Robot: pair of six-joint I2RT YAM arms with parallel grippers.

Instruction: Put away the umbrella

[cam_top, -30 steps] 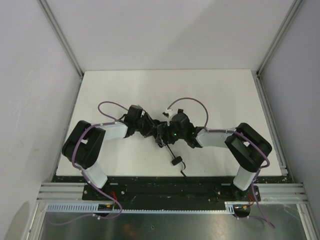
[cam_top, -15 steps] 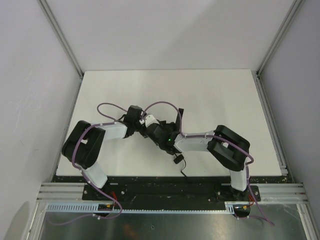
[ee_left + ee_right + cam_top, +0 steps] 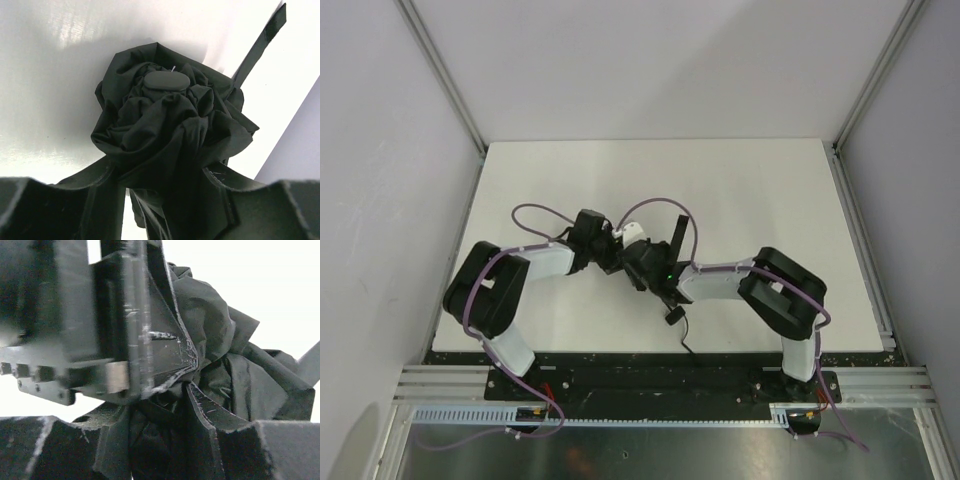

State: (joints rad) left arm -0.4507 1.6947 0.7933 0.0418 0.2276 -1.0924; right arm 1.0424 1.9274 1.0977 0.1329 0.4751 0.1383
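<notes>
1. The right gripper [image 3: 155, 420] has swung in close to the left gripper [image 3: 160, 174]. Its fingers have squeezed together and now pinch the black cloth folding umbrella [image 3: 170, 125].
2. The left gripper is clamped on the same bundle, as it was a moment ago.
3. So the umbrella sits between both grippers, held from two sides over the white surface [image 3: 770, 200]. I think they can now roll the cloth tight.
4. The flat black closure tab [image 3: 260, 42] sticks out past the right gripper, loose and not wrapped.
5. From above, the arms hide most of the umbrella. The right wrist view is blurry, and the left gripper blocks part of it. I cannot tell if the umbrella touches the surface.
</notes>
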